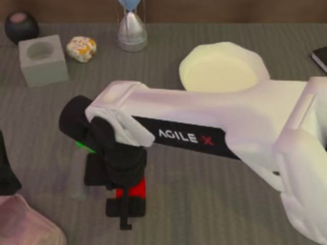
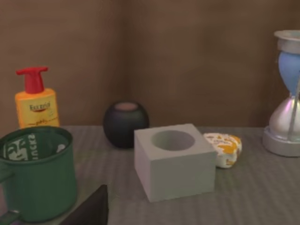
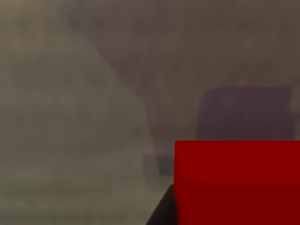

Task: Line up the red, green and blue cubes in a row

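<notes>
Right now the right arm reaches across the desk [image 1: 214, 204] from the right, and its right gripper [image 1: 126, 204] points down over the near middle. The red cube [image 1: 134, 189] sits right at the gripper, partly hidden under the black wrist. In the right wrist view the red cube [image 3: 236, 180] fills the corner very close to the camera, so I think the gripper is grasping it, with the cube low, on the desk or just above it. The gripper is probably low like this so the cube can go into its spot in the row.

A tiny bit of the green cube [image 1: 84, 147] peeks out from under the arm, just behind and to the left of the gripper. I cannot see the blue cube at all; the arm may be hiding it.

The left arm [image 1: 7, 168] is parked at the left edge. Its own gripper can be seen only in part, so I cannot tell if it is released or clenched.

So 1 cube is in hand, and the row is not done yet.
</notes>
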